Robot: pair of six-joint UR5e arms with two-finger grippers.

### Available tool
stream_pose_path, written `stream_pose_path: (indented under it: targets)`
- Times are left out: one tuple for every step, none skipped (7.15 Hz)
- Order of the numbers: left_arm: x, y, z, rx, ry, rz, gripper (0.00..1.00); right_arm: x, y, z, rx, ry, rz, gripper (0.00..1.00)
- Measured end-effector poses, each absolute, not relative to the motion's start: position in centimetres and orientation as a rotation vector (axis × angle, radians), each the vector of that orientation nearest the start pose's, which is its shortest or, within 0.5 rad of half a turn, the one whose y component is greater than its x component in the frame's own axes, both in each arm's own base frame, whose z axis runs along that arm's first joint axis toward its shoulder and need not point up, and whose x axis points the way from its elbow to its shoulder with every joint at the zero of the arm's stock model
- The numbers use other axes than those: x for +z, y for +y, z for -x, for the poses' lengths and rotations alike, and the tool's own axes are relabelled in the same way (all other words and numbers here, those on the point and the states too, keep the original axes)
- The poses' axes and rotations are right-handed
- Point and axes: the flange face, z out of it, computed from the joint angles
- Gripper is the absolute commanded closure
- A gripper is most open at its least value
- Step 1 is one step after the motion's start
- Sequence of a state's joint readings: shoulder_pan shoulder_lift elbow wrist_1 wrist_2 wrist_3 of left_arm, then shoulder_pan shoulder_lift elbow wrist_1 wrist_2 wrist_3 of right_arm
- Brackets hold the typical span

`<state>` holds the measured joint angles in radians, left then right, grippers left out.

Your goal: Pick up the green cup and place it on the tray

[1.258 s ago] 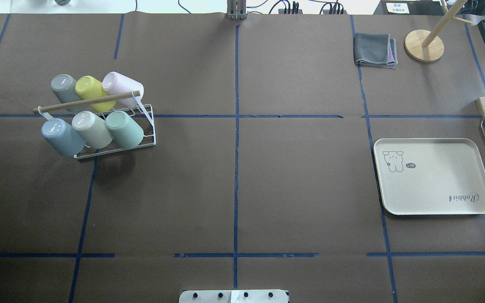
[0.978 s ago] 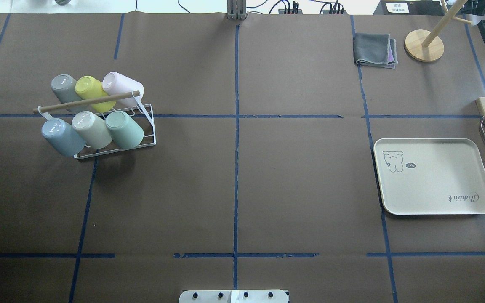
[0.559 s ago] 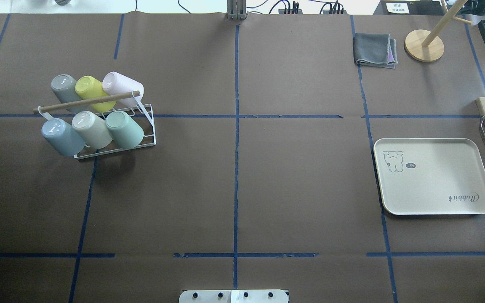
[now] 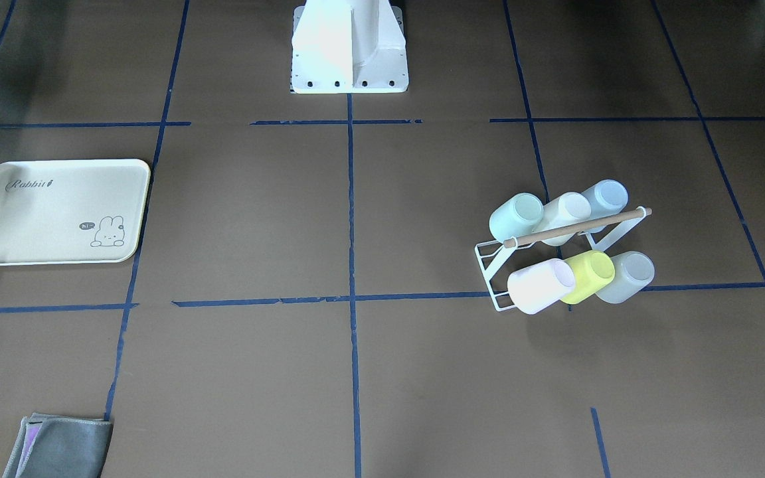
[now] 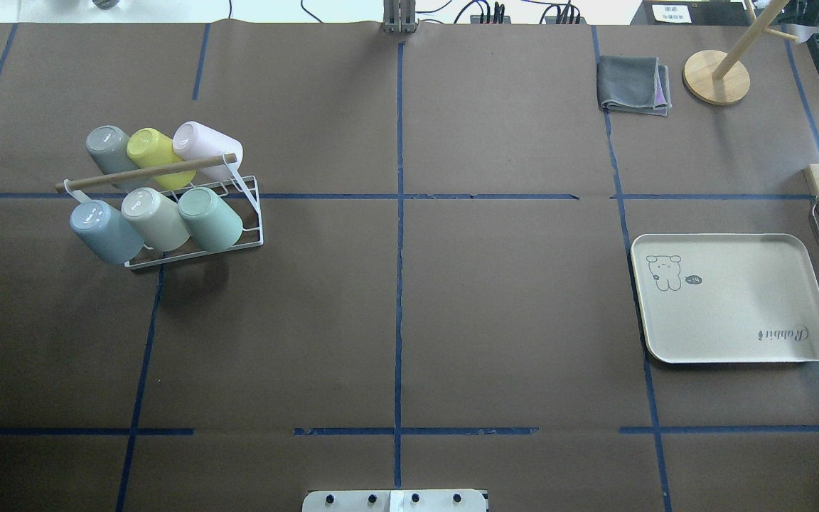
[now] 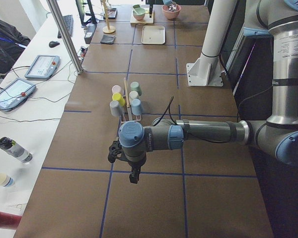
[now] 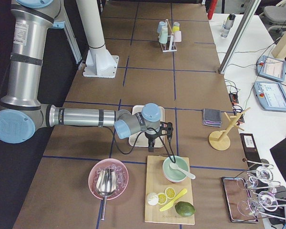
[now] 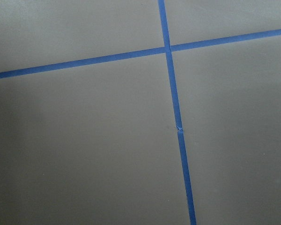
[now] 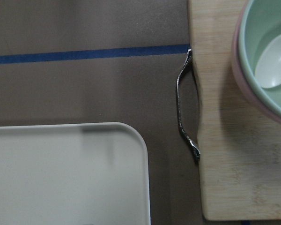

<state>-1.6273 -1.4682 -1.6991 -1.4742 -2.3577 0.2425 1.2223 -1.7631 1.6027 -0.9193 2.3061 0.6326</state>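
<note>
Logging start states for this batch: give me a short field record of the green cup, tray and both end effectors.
green cup: tilted on the rack, robot-side row, end nearest the tray
rack: six cups in two rows
tray: flat on the table, nothing on it
left end effector: over bare table, apart from the rack; open or shut unclear
right end effector: above the tray's end by the wooden board; open or shut unclear
task state: cup not yet picked up
</note>
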Motion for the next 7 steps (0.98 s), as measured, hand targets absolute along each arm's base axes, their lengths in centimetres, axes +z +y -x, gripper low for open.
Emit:
stream_pose_path:
  targets:
    - [65.4, -43.9, 8.7, 0.148, 0.789, -0.047, 0.0, 67.3, -41.9, 9.7, 0.098, -0.893, -0.094, 0.04]
    - [65.5, -43.9, 8.7, 0.148, 0.79, -0.044, 0.0, 67.8, -41.5, 10.6, 0.097, -0.913, -0.098, 0.09]
    - [65.6, -43.9, 8.6, 0.149, 0.791, -0.042, 0.0, 68.3, -41.1, 11.4, 0.086, -0.92, -0.09, 0.13]
    - [65.6, -43.9, 8.5, 0.15, 0.791, -0.041, 0.0, 68.8, -40.7, 12.0, 0.076, -0.92, -0.078, 0.18]
    - [65.6, -43.9, 8.5, 0.15, 0.792, -0.041, 0.0, 69.2, -40.4, 12.5, 0.068, -0.918, -0.067, 0.21]
    - [65.7, -43.9, 8.5, 0.15, 0.792, -0.04, 0.0, 69.4, -40.3, 12.9, 0.06, -0.917, -0.059, 0.26]
    - [65.7, -43.9, 8.5, 0.15, 0.792, -0.04, 0.0, 69.6, -40.1, 13.2, 0.054, -0.915, -0.052, 0.34]
